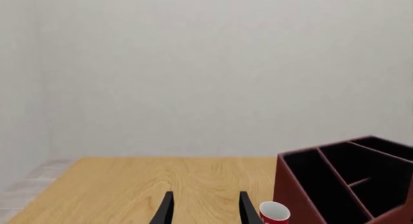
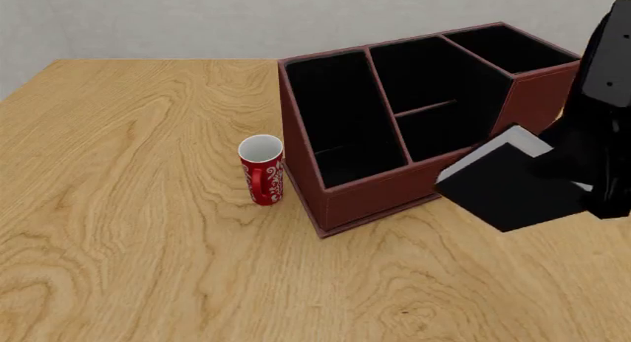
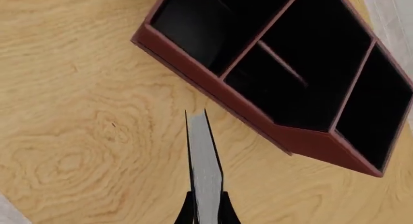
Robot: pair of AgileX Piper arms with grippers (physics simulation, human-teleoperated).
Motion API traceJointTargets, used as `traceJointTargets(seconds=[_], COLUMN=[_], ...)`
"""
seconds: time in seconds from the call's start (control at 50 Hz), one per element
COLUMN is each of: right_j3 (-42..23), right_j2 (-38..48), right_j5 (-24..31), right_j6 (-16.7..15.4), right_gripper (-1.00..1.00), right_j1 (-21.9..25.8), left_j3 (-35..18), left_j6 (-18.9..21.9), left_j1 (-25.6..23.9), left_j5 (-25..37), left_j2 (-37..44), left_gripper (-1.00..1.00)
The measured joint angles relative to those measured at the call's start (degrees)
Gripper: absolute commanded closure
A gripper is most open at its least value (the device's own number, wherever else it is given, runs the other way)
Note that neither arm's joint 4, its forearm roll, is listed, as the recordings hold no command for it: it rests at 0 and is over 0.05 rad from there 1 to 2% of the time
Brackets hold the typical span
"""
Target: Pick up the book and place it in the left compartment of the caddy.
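Item, carry step: your right gripper (image 3: pixel 206 209) is clamped on the book (image 2: pixel 507 181), held aloft just in front of the caddy (image 2: pixel 370 196), left gripper (image 1: pixel 205 209) spread and idle; next, swing it leftward over the left compartment (image 2: pixel 335 113) and lower.

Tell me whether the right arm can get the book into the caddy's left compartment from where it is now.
Probably yes. The right end effector holds the book lifted in front of the caddy, and the left compartment is open and empty. Only the front wall and the divider lie between; the red mug stands outside.
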Motion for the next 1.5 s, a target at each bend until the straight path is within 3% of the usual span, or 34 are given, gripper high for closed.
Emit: traceJointTargets(seconds=[0.18,0.38,1.0,1.5], right_j3=[-3.9,-8.5,-20.5,-28.3], right_j2=[4.0,8.0,16.3,24.9], right_j5=[0.0,0.0,0.0,0.0], right_j6=[4.2,5.8,4.2,6.2], right_gripper=[1.00,1.00,1.00,1.00], right_j1=[3.2,5.2,7.6,9.9], left_j3=[-1.4,-2.1,-2.8,-2.4], left_j6=[0.4,1.5,3.1,3.5], left_j1=[-0.2,-1.2,-2.7,-1.9], left_j5=[0.7,1.1,2.4,2.4], left_j2=[0.0,0.0,0.0,0.0], left_gripper=[-1.00,-1.00,-1.00,-1.00])
